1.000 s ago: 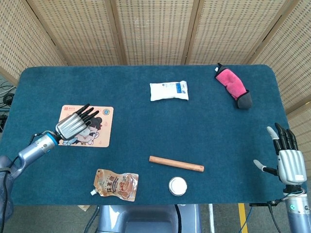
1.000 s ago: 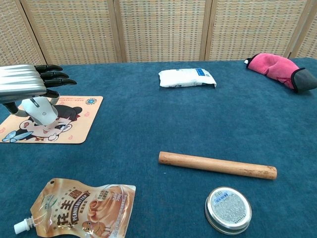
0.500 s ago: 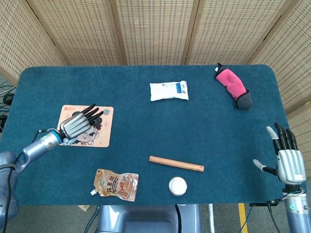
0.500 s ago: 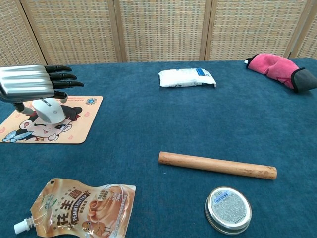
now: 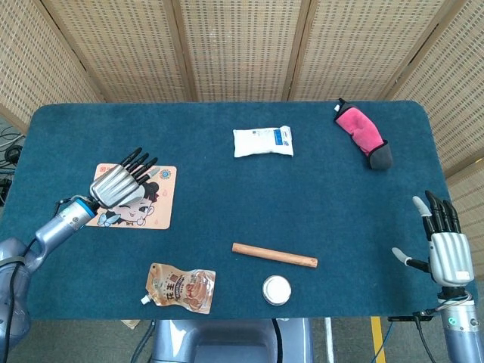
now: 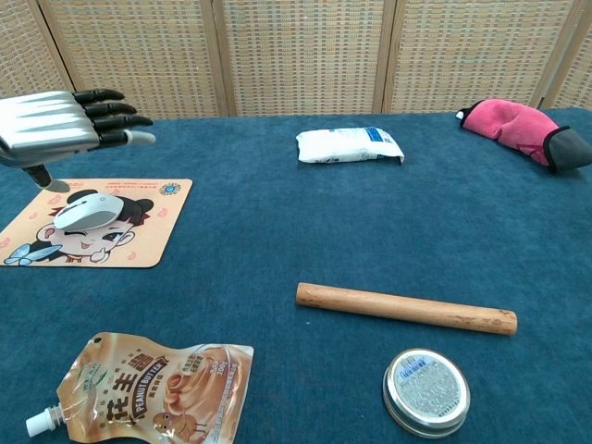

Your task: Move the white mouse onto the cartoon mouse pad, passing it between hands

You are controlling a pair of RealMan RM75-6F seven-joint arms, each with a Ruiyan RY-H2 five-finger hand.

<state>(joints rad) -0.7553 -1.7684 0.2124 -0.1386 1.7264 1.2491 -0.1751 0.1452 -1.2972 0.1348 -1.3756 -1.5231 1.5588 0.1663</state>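
White mouse [image 6: 86,210] — beneath left hand [image 6: 57,123]

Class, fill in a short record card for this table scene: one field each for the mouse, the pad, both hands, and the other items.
white mouse: lies on the pad, not held
cartoon mouse pad: flat, near table's left edge
left hand: above the mouse, fingers spread, holding nothing
right hand: by the table's right edge, holding nothing
others: wooden rod, round tin, peanut butter pouch, white packet, pink cloth
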